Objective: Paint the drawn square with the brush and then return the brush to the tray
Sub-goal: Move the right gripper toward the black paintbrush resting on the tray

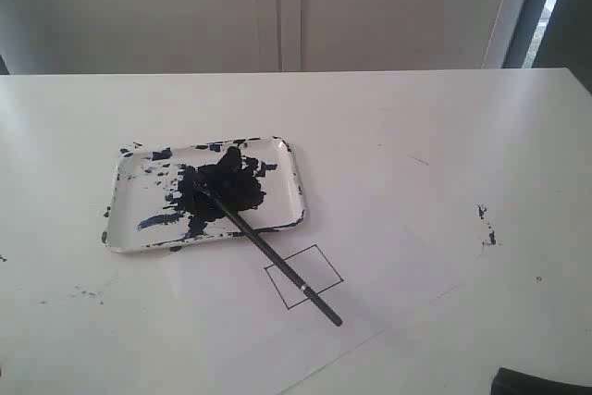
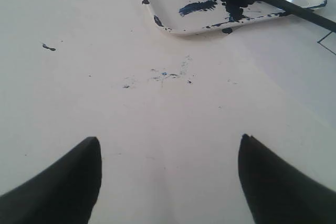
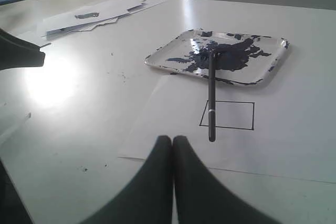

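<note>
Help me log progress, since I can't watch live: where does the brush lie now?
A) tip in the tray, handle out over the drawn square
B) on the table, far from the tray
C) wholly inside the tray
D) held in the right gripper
A: the brush has its tip resting in the tray, while its handle crosses the rim and lies over the drawn square.

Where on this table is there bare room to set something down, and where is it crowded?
Bare: the strip of table behind the tray, and the stretch between the drawn square and the paint specks toward the right. Crowded: the tray's front corner, where the brush lies across the square.
</note>
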### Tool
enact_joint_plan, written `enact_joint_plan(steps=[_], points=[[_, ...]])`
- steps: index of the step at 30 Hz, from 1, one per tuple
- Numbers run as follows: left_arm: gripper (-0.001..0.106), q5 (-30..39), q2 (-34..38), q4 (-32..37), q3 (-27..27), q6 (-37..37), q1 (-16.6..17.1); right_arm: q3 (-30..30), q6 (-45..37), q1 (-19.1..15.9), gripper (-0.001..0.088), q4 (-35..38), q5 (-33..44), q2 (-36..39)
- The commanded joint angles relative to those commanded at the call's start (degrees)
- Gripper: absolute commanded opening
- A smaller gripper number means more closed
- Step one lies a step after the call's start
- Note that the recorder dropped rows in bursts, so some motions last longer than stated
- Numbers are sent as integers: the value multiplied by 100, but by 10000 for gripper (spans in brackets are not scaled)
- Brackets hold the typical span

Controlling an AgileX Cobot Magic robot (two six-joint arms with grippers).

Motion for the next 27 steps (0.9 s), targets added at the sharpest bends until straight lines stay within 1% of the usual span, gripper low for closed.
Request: enact_joint_plan(steps=[15, 20, 27], points=[[749, 0, 0, 0, 0, 0, 0, 0, 154, 0, 0, 0, -54, 0], [749, 0, 0, 0, 0, 0, 0, 0, 167, 0, 0, 11, -596, 0], [749, 0, 0, 0, 0, 0, 0, 0, 167, 0, 0, 99, -1712, 0]])
